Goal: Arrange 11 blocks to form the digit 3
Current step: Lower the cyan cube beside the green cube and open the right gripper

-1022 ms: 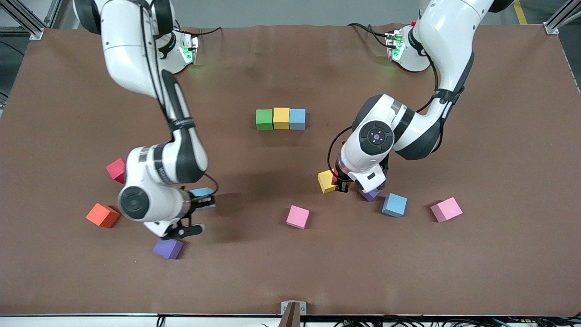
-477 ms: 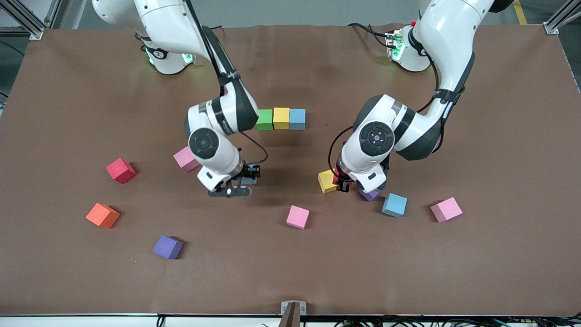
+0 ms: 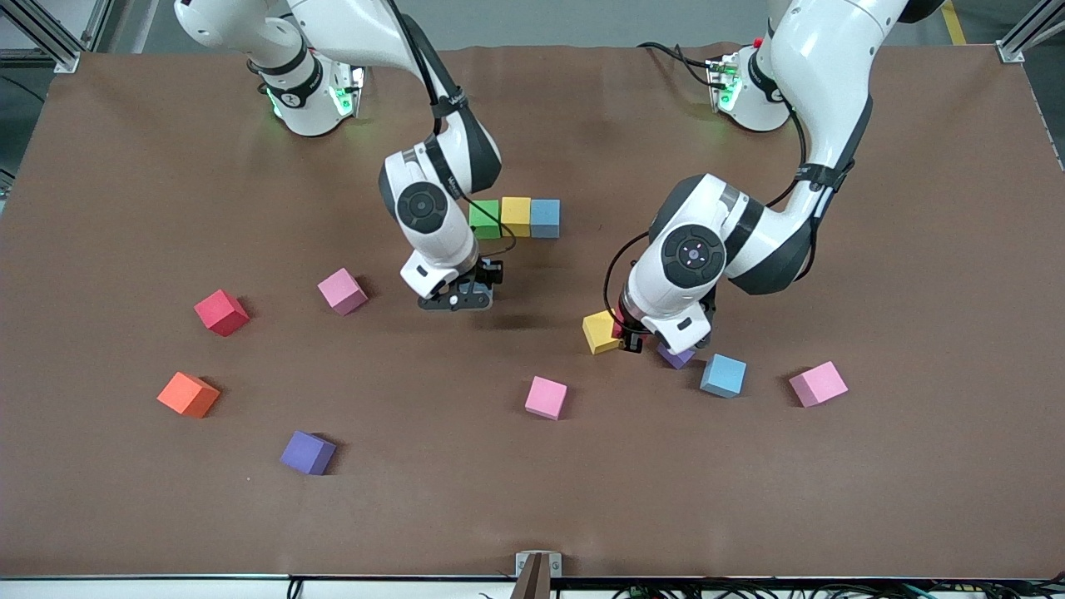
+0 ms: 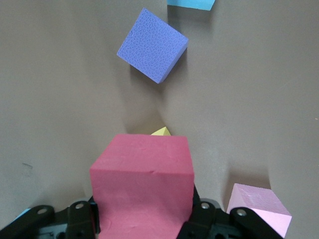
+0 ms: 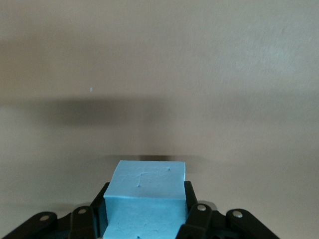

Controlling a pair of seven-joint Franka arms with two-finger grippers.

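A green cube [image 3: 484,219], a yellow cube [image 3: 516,216] and a light blue cube [image 3: 545,218] stand touching in a row at mid-table. My right gripper [image 3: 464,295] hangs just in front of the green end, shut on a light blue block [image 5: 144,196]. My left gripper [image 3: 630,339] is shut on a red block [image 4: 142,181], high between a loose yellow cube [image 3: 597,332] and a purple cube [image 3: 676,357]. Loose on the table lie a red cube [image 3: 220,312], pink cubes [image 3: 342,291] [image 3: 546,397] [image 3: 818,383], a light blue cube [image 3: 722,375] and a purple cube [image 3: 308,452].
An orange cube [image 3: 188,394] lies toward the right arm's end, near the loose red one. The brown mat [image 3: 915,249] covers the whole table. The left wrist view also shows the purple cube [image 4: 152,45] and a pink cube [image 4: 259,206] close to my left gripper [image 4: 142,219].
The right arm has carried the light blue block from beside the orange and purple cubes up to the row of three cubes. The left arm has stayed still.
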